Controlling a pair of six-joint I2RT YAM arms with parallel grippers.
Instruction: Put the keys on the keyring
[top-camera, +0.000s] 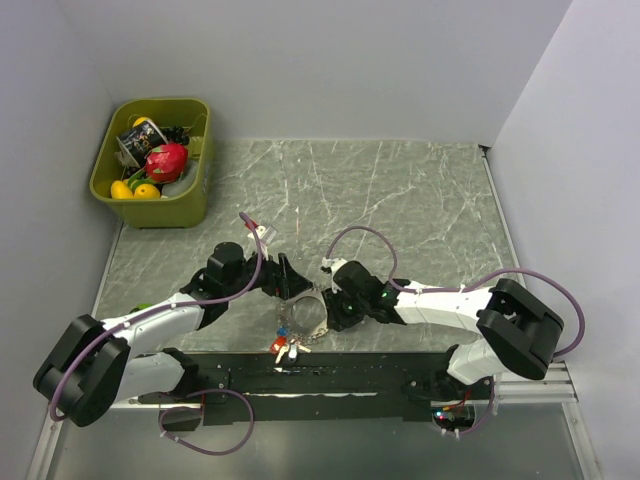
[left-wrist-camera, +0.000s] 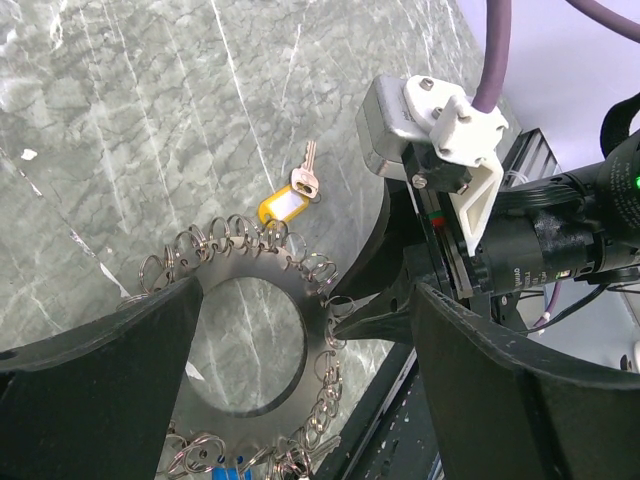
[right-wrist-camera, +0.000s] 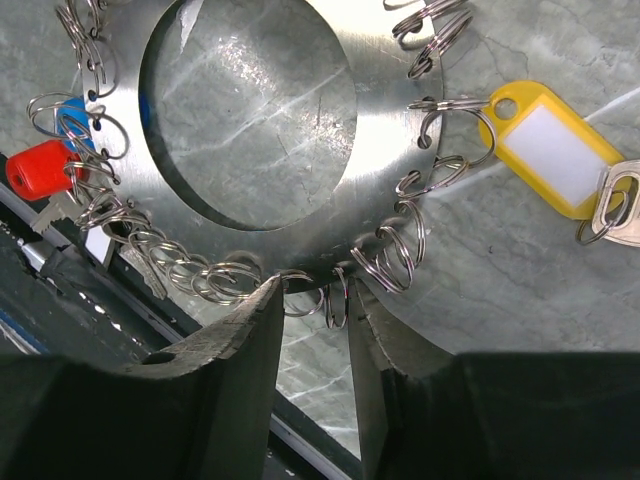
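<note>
**Right gripper (right-wrist-camera: 315, 305) closing on keyring (right-wrist-camera: 390, 160)**

Right gripper (top-camera: 326, 308) was closing, down to a narrow slit. One split ring (right-wrist-camera: 337, 298) on the keyring's rim stood between its fingertips, not yet pinched.

Left gripper (left-wrist-camera: 305, 300) was spread wide and held nothing. Its fingers (left-wrist-camera: 110, 380) stood higher than the keyring (left-wrist-camera: 300, 395). They did not touch it.

The keyring (top-camera: 305, 318) was a flat steel disc with a large centre hole and split rings all round its rim. It lay at the middle of the table's (top-camera: 420, 200) near edge, between the two grippers.

One key (right-wrist-camera: 612, 215) carried a yellow tag (right-wrist-camera: 555, 150), and the tag was looped into a split ring on the rim. On the table this key (left-wrist-camera: 308, 168) lay just outside the disc. A red tag (right-wrist-camera: 40, 170) and a blue tag (right-wrist-camera: 72, 112) hung among the rim rings on the side toward the near edge.

A green bin (top-camera: 160, 205) stood at the far left corner.
</note>
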